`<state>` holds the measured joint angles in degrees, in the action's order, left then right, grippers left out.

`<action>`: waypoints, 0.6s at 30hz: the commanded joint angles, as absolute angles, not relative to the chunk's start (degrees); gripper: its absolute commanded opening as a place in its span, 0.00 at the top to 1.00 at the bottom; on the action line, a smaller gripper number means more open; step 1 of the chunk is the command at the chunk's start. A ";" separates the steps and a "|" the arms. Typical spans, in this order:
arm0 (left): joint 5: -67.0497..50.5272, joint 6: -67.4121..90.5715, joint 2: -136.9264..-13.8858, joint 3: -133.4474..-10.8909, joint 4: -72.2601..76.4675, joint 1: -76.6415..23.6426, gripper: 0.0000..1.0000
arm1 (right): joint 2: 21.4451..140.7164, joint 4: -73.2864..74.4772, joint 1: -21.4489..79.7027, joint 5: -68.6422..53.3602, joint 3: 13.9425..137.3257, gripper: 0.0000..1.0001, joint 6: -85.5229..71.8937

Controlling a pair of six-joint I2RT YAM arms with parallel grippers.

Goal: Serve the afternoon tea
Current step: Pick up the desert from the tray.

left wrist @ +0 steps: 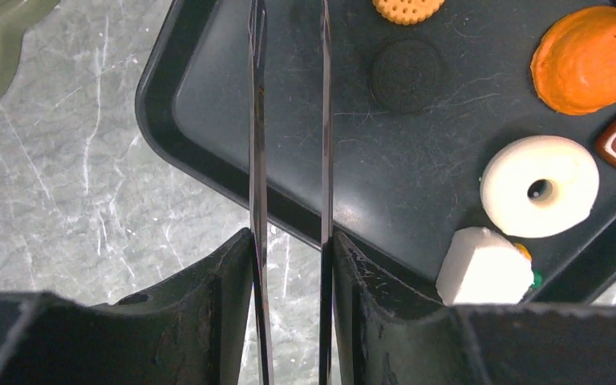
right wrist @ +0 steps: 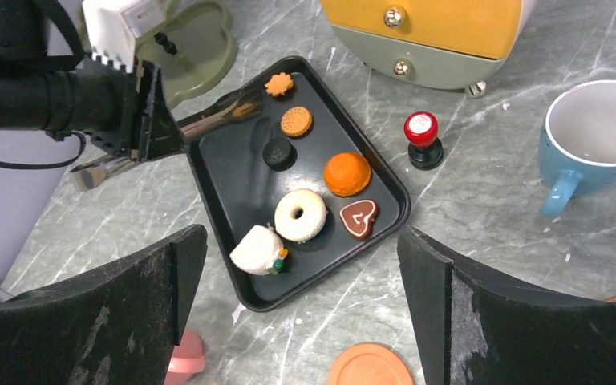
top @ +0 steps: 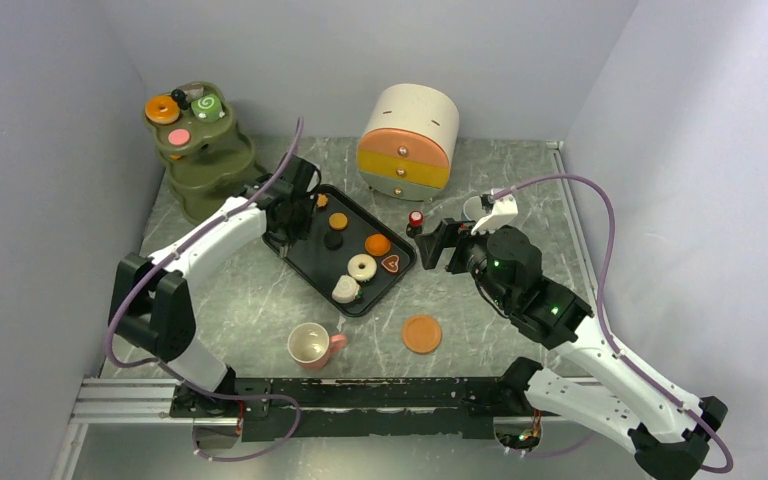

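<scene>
A black tray (top: 312,262) holds a white doughnut (left wrist: 539,187), an orange bun (left wrist: 589,56), a white wedge (left wrist: 483,269), a heart cookie (right wrist: 358,217), a round biscuit (right wrist: 295,120), a dark cookie (left wrist: 406,74) and a small flower cookie (right wrist: 277,83). My left gripper (left wrist: 291,241) is shut on metal tongs (left wrist: 257,160), whose blades reach over the tray's far left end with nothing between them. My right gripper (right wrist: 301,241) hangs open above the table by the tray's right side. A pink cup (top: 310,345) and an orange saucer (top: 422,334) sit near the front. The blue cup (right wrist: 601,132) stands at the right.
The olive tiered stand (top: 215,160) at back left carries an orange doughnut (top: 163,109), a green swirl roll (top: 206,104) and a pink piece (top: 179,137). A rounded drawer cabinet (top: 410,140) stands at the back. A red-topped stamp (right wrist: 423,136) sits between tray and blue cup.
</scene>
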<state>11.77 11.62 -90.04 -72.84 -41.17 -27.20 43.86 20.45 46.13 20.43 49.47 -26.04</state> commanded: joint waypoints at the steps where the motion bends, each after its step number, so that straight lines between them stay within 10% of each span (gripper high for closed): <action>1: 15.19 12.42 -91.61 -74.93 -36.78 -28.66 0.56 | 42.98 19.09 45.83 21.53 49.93 0.07 -25.02; 18: 18.19 12.11 -97.29 -76.41 -33.20 -29.88 0.52 | 42.74 19.07 45.87 21.59 49.75 0.07 -24.94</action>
